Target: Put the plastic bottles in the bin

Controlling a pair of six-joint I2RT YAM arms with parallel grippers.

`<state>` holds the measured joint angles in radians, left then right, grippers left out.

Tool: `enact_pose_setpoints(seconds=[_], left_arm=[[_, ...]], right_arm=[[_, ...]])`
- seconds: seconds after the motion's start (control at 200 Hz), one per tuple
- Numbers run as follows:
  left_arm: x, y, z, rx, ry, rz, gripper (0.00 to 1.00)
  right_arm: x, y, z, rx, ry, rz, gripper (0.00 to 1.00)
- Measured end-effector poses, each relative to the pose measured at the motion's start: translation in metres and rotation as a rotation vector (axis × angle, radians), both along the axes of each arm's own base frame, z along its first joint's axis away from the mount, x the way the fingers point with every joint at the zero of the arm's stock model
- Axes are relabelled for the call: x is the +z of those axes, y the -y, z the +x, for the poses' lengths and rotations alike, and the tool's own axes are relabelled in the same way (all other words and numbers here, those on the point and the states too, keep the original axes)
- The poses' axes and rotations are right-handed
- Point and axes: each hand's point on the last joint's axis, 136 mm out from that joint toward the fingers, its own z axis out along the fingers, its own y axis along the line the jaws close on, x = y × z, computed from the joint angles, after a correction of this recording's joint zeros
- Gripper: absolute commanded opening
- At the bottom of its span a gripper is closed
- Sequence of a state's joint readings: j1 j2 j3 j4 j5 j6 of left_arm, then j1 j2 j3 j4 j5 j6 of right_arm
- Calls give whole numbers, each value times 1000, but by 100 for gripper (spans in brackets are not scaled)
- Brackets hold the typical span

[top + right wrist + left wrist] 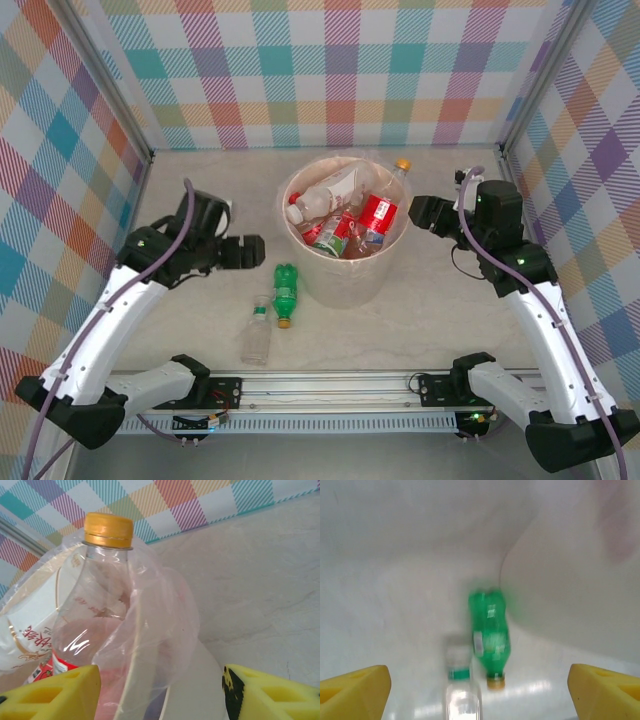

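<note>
The left gripper (258, 251) stands spread near the green bottle (286, 290), the right gripper (414, 212) likewise spread beside the bin (345, 285).

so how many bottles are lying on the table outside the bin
2. A green bottle lies beside the bin, on its near-left side; a clear bottle lies lower-left of it in the top view. Others could be hidden behind the bin.

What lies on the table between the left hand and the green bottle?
Nothing. In the top view the table is bare between the left hand and the green bottle; the clear bottle lies nearer the arm bases.
</note>
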<state>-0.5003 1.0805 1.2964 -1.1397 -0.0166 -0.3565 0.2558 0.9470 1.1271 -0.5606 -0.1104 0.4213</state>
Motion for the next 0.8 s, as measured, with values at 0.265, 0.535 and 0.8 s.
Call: enact_pose_setpoints(seconds=[0.265,0.535,0.8], left_arm=[[-81,-3,-77,52,-272,-4,97],[-152,-7,-117,98,-419,30,100],[-185,13,-112,73,-461,50,96]], right_arm=[[0,7,4,-28,11,-18,66],[4,7,6,-29,28,-12,67],[3,7,6,-29,26,-13,68]])
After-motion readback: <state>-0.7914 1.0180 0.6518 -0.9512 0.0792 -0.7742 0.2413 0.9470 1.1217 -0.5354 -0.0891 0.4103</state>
